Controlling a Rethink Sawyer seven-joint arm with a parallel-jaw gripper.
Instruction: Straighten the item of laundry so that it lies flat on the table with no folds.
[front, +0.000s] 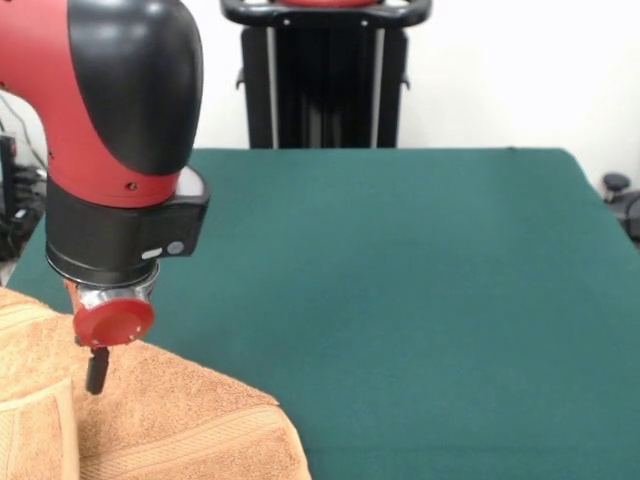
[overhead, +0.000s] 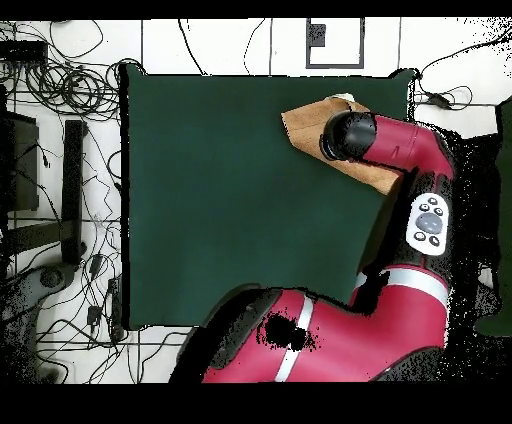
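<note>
gripper (front: 97, 375) low over towel (front: 170, 420)

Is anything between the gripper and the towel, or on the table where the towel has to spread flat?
Nothing visible. The gripper hangs directly over the towel, and the green table beside it shows no other object.

Black stand (front: 322, 75) behind; cables (overhead: 60, 90) on floor (overhead: 230, 45).
</note>
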